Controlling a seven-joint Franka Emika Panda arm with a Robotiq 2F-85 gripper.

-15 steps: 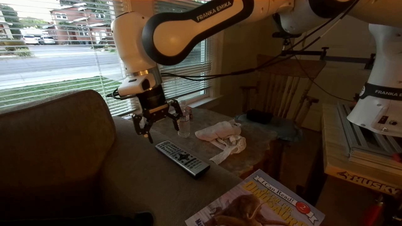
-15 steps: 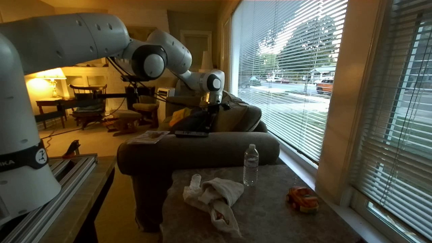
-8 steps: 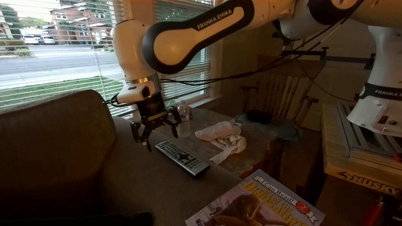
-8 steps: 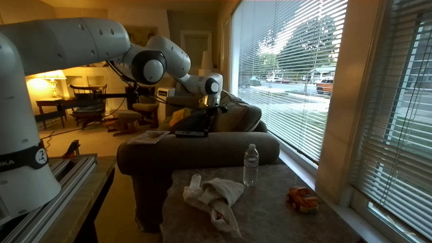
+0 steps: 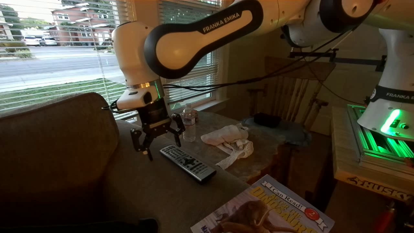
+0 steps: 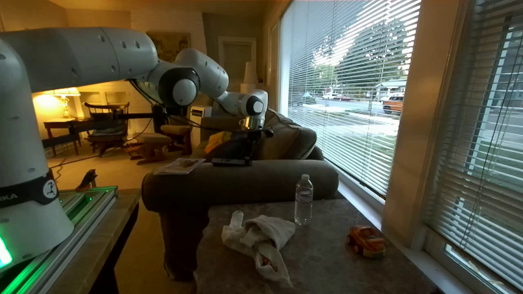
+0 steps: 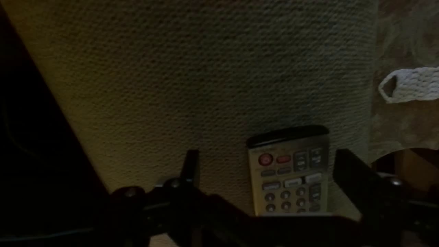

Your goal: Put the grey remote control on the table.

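Grey remote (image 5: 187, 163), along armrest (image 6: 261, 183), top toward window (image 6: 347, 106)

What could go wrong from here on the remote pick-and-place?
Skewed grasp: in the wrist view the grey remote control sits off-centre within the open gripper, so closing might push it sideways.
Slip: it lies on the rounded sofa armrest; a nudge could send it off.
Knock-over: the clear bottle stands upright on the table near that armrest and might get bumped during placement.

one grey remote control (image 5: 187, 163), one book (image 5: 266, 207), one toy car (image 6: 367, 241), one upright bottle (image 6: 303, 202), one pincer (image 5: 164, 150)
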